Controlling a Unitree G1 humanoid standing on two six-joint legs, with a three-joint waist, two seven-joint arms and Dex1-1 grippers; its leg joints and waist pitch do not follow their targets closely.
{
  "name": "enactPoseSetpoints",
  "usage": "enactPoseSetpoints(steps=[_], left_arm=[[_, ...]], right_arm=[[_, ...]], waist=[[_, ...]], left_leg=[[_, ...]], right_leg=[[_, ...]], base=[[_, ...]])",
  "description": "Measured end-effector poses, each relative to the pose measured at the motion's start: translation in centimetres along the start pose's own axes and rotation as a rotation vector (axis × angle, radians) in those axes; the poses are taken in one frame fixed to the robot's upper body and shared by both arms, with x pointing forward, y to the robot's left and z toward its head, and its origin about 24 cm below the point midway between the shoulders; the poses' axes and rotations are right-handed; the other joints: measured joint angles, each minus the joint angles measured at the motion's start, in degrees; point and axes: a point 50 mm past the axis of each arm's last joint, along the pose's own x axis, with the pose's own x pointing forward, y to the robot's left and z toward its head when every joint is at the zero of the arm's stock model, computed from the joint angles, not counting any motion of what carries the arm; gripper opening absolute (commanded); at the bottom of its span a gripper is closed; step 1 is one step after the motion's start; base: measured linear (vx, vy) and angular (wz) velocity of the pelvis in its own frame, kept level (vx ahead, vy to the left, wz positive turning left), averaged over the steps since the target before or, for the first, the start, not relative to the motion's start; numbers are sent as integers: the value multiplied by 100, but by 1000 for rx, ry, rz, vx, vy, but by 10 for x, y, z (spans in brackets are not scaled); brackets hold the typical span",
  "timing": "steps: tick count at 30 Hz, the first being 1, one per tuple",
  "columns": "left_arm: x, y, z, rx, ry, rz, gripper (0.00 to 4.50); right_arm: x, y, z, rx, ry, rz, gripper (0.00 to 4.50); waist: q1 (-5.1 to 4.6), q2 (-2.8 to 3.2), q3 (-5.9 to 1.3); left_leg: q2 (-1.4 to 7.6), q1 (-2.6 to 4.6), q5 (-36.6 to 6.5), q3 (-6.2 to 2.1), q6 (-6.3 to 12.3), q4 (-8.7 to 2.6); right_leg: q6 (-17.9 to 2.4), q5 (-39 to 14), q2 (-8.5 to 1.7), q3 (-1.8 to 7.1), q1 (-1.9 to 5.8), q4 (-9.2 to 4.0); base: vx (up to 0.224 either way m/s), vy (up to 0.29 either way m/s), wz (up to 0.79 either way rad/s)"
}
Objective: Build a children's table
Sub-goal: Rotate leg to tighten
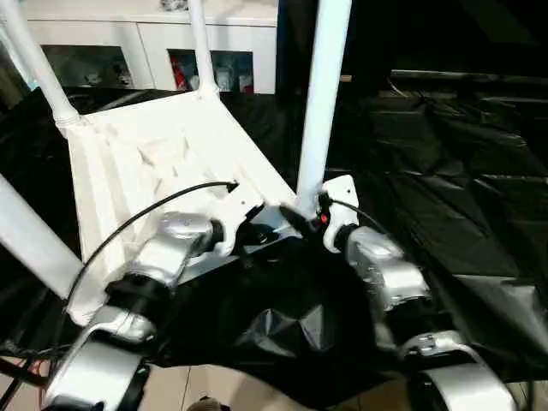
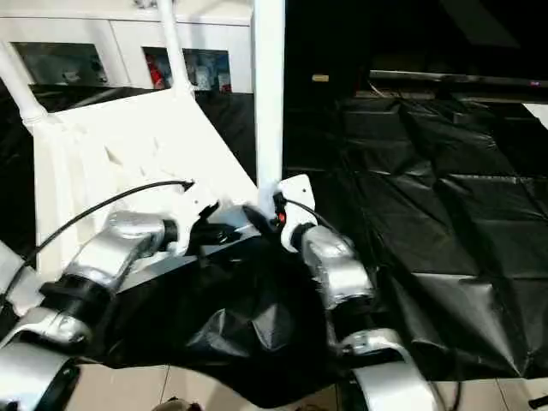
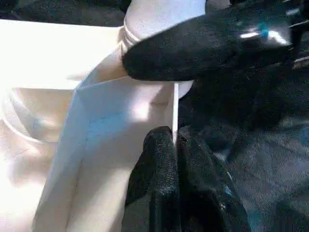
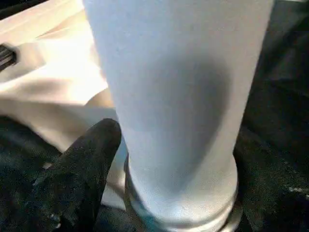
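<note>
The children's table (image 1: 163, 163) lies upside down on a black sheet (image 2: 445, 214), its white legs standing up from the corner sockets. The left gripper (image 3: 175, 145) is clenched on the thin edge wall of the tabletop, while the right gripper (image 1: 301, 221) reaches around the base of the nearest leg (image 1: 321, 103), its grip not discernible.
</note>
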Motion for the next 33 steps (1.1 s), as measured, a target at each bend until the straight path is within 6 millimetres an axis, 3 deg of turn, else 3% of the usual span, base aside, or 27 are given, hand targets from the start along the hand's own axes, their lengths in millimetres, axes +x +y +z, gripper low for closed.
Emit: enactPoseSetpoints(steps=[6, 15, 22, 29, 32, 33], left_arm=[[-18, -3, -10, 61, 10, -107, 0], [-39, -14, -20, 128, 60, -287, 0], [-46, -16, -21, 148, 83, -336, 0], [-45, -17, -24, 139, 81, -323, 0], [-41, -12, -24, 111, 62, -233, 0], [-38, -6, -22, 84, 52, -159, 0]], right_arm=[[-17, 0, -1, -58, 36, 232, 365], [-30, 9, 0, -135, 96, 501, 365], [-34, 16, -2, -134, 109, 583, 306], [-31, 21, -4, -123, 104, 565, 271], [-20, 20, -6, -83, 63, 427, 269], [-10, 18, -5, -39, 39, 306, 269]], waist=[[35, 1, 1], [181, 2, 2], [175, 1, 2], [161, -5, -1], [103, -16, -4], [36, -30, 1]], left_leg=[[3, -10, -1, 0, 1, 0], [3, -13, 0, 1, 1, 12], [5, -13, 0, 1, 1, 10], [5, -7, 0, 0, 0, 14], [4, 4, 0, -1, -1, 12], [2, 9, 1, -1, -1, 12]], right_leg=[[-1, -1, 0, -6, -6, -1], [-2, -2, -3, -5, 0, 0], [-1, -3, -3, -7, 0, 2], [-1, -4, -3, -4, 2, 8], [-5, 0, -3, -3, 4, 13], [-1, 0, -3, -2, 3, 19]], base=[[0, 0, 0], [0, 0, 0], [0, 0, 0], [0, 0, 0], [0, 0, 0], [0, 0, 0]])
